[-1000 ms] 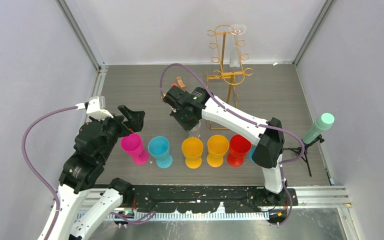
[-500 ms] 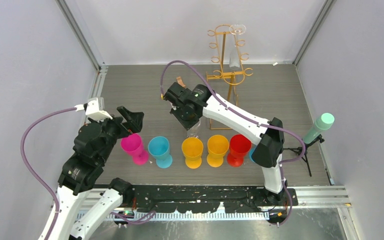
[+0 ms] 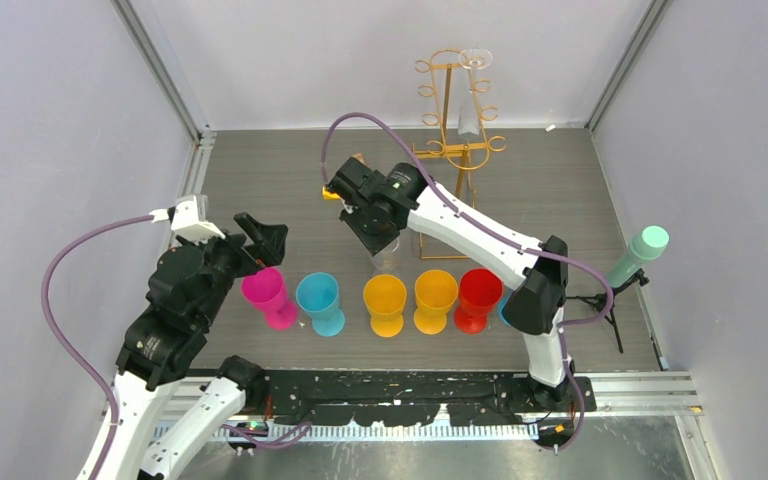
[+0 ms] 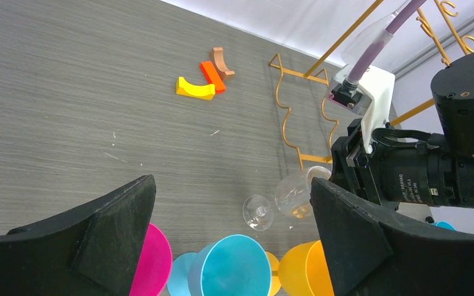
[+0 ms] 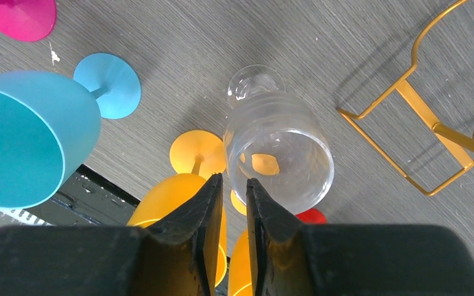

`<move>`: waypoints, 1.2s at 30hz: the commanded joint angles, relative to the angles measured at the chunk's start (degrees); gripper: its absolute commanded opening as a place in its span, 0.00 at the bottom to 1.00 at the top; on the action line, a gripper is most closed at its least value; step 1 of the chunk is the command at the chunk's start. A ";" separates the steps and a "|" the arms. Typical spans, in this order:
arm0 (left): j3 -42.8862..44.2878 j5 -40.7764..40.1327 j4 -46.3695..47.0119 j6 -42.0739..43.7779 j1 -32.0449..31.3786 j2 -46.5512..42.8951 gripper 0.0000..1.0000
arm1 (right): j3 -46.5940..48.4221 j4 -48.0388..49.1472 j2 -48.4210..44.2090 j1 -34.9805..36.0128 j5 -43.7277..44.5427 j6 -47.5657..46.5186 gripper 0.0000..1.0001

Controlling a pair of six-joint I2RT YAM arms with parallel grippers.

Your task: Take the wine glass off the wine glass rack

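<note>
The gold wine glass rack (image 3: 460, 110) stands at the back, with a clear glass (image 3: 470, 112) hanging upside down on it. Its wire base shows in the left wrist view (image 4: 290, 123) and the right wrist view (image 5: 407, 123). A second clear wine glass (image 3: 387, 262) stands upright on the table in front of the rack; it also shows in the left wrist view (image 4: 293, 194) and the right wrist view (image 5: 278, 148). My right gripper (image 5: 231, 179) is just above its rim, jaws a narrow gap apart, the rim's near wall in line with the gap; it also shows from above (image 3: 380, 240). My left gripper (image 4: 231, 185) is wide open and empty above the pink cup.
A row of plastic goblets stands near the front: pink (image 3: 268, 295), blue (image 3: 320, 300), two yellow (image 3: 385, 300) (image 3: 435, 298), red (image 3: 478, 298). Small yellow (image 4: 195, 89) and orange (image 4: 210, 75) blocks lie at mid-table. A green cylinder on a tripod (image 3: 638, 255) stands at the right. Walls enclose three sides.
My right wrist has risen and drawn back toward the rack; the clear glass on the table has stayed where it was. The left arm has barely moved.
</note>
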 commanded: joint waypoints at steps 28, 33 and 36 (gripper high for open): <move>1.19 -0.70 -0.51 0.27 -0.12 -1.34 1.00 | 17.86 19.25 -17.42 -21.84 -2.16 8.12 0.67; 0.40 -0.40 0.05 -0.27 -0.12 -1.26 1.00 | 11.66 28.94 -18.48 -35.97 -1.47 17.47 0.71; -0.62 0.39 1.11 -0.96 -0.12 -0.72 1.00 | 12.99 31.92 -15.15 -39.77 -1.35 21.73 0.71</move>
